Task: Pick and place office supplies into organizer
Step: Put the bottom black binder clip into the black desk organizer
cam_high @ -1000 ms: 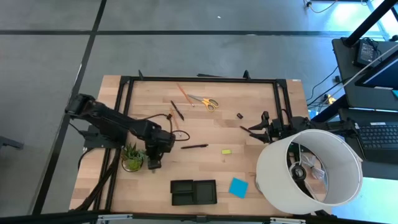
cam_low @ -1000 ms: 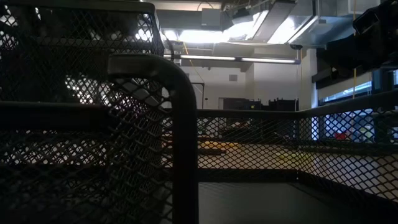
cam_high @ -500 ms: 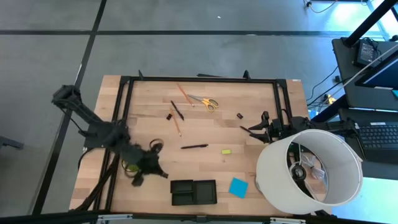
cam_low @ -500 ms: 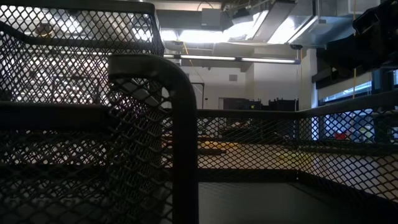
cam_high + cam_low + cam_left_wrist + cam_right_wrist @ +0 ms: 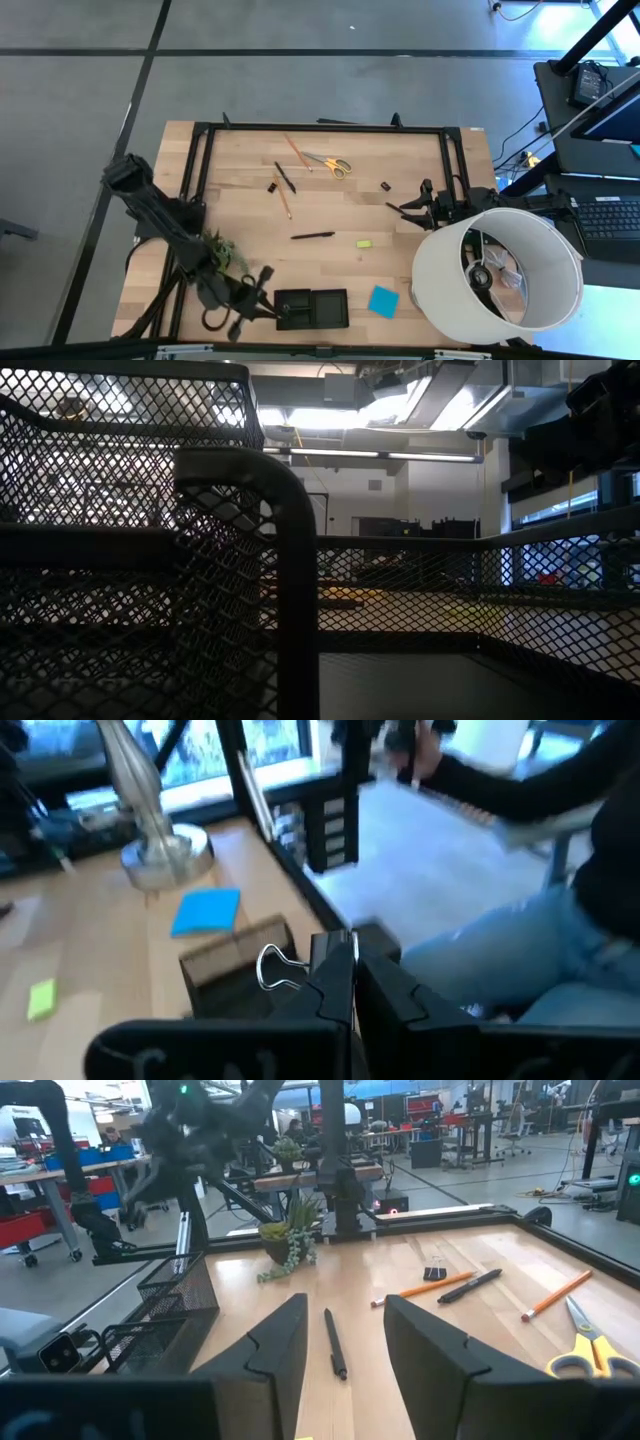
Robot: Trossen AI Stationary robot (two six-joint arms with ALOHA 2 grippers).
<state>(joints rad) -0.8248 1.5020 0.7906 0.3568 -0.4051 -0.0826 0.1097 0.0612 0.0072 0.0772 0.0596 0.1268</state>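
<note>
- The organizer [image 5: 311,309] sat near the table's 6 o'clock edge.
- My left gripper [image 5: 262,310], just at its 9 o'clock side, was clamped on a binder clip [image 5: 278,966]; better to centre over a compartment before releasing.
- My right gripper [image 5: 340,1345] waited apart at 3 o'clock.
- I read no writing.

Wooden table [image 5: 400,250] with scattered supplies
</note>
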